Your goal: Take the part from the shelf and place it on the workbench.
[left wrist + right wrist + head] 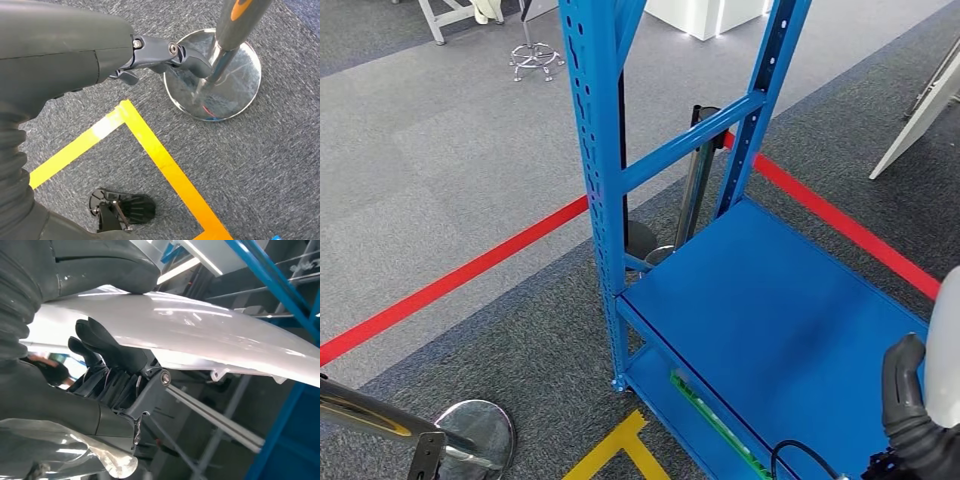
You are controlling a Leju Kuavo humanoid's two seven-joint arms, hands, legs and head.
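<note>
A glossy white part (946,355) shows at the right edge of the head view, with my right hand (912,412) gripping it just above the right end of the blue shelf (773,310). Close up, the part (196,325) is a long curved white panel, and the dark fingers (109,352) curl around its edge while the thumb presses on its other face. The shelf board beneath is bare. My left hand (162,55) hangs over the carpet with its fingers stretched out and holds nothing.
A chrome stanchion base (475,435) (215,80) stands on the carpet near my left hand. Yellow tape (151,145) marks a corner on the floor, and a red line (471,265) runs behind the shelf. A green strip (712,425) lies on the lower shelf.
</note>
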